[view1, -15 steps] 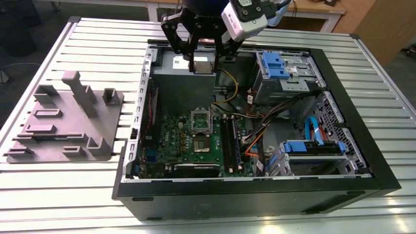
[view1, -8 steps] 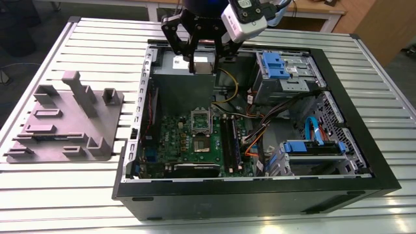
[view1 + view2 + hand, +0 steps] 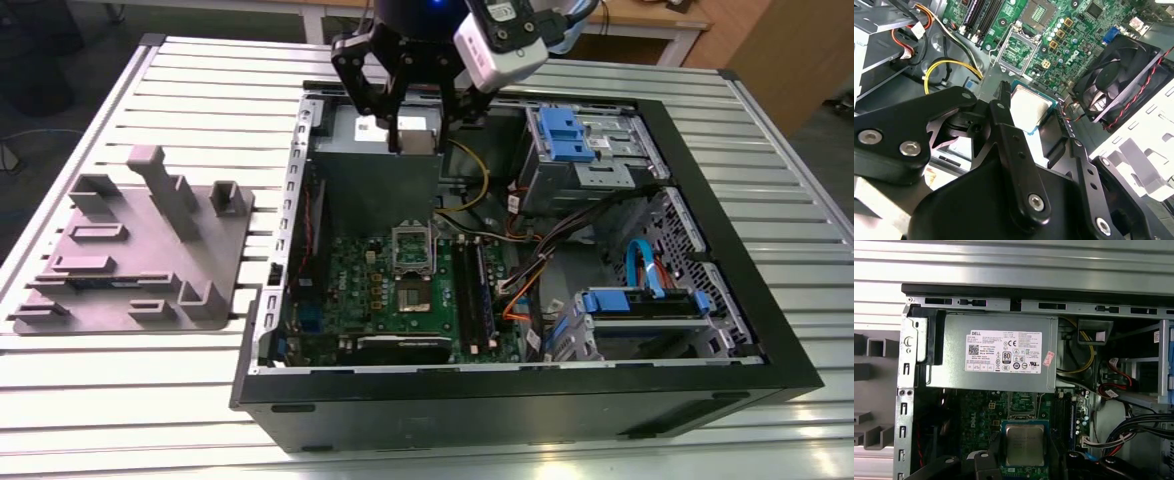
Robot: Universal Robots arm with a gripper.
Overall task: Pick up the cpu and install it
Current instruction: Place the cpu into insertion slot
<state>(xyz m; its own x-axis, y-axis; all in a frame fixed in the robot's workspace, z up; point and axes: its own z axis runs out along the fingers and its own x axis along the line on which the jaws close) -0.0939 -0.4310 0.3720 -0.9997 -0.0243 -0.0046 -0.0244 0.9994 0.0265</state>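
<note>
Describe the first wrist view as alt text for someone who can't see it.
The tool grips the cpu, silvery top facing the camera, over the green motherboard inside an open computer case. Beyond it lies a grey power supply with a white label, and cables run beside the board.

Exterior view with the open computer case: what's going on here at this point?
The arm's gripper is shut on the cpu, holding it in the air above the open computer case, over the power supply end in the exterior view. The socket on the motherboard looks open and empty, so the cpu is picked up but not yet installed. The grey fixture plate sits on the table at the exterior view's left.
</note>
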